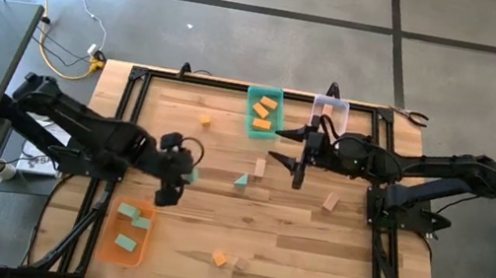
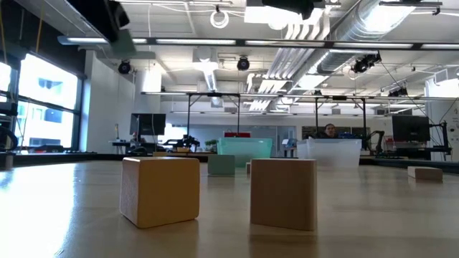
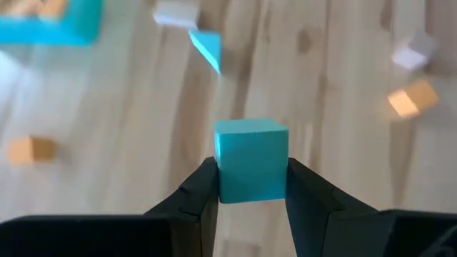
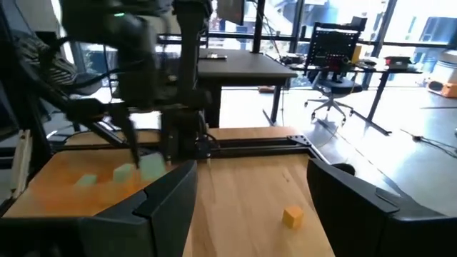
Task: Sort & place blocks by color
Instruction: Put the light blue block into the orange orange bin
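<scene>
My left gripper (image 1: 186,175) hangs over the table's left half, just beyond the orange bin (image 1: 126,233), and is shut on a teal cube (image 3: 251,160). The orange bin holds three teal blocks (image 1: 129,211). My right gripper (image 1: 290,161) stands open and level near the teal bin (image 1: 264,112), with nothing between its fingers (image 4: 171,196). Loose on the wood lie a teal wedge (image 1: 241,181), two tan blocks (image 1: 259,168) (image 1: 330,202), an orange cube (image 1: 205,121), and an orange and a tan block (image 1: 220,257) near the front edge. My left gripper pinches the teal cube by two opposite side faces (image 3: 223,182), one finger (image 3: 203,193) on each. The fingers slant down from the table's left side. The cube sits square between the fingertips, its upper half standing out past them, lifted clear of the table.
The teal bin holds several orange blocks (image 1: 263,112). A clear bin (image 1: 330,107) stands beside it at the far edge. Black frame rails (image 1: 121,119) run along the table's sides. Bare wood lies across the middle and the near right.
</scene>
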`<act>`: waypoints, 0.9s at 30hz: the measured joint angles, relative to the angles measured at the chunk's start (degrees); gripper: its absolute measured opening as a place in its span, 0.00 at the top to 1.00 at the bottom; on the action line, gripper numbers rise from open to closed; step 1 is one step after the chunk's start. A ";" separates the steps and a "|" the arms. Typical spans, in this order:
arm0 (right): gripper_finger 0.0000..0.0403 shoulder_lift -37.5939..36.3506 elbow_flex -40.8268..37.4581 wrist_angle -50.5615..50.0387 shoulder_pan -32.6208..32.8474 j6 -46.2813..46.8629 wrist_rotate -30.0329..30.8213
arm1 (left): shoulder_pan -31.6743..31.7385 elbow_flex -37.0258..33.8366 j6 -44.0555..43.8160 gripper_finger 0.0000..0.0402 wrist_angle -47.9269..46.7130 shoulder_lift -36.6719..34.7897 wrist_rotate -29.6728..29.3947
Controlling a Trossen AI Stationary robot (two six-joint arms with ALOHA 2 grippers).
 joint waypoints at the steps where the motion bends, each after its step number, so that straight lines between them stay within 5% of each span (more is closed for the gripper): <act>1: 0.37 0.00 0.00 -0.02 0.00 0.34 0.38 | -1.30 0.00 -1.73 0.75 -0.79 0.00 0.00; 19: 0.37 4.72 0.12 2.55 -5.94 10.02 1.27 | -24.55 0.00 -36.90 0.74 -14.45 0.04 -0.66; 27: 0.37 11.74 9.06 -2.11 -5.92 11.14 -1.38 | -35.20 0.00 -51.24 0.74 -14.69 0.44 -0.12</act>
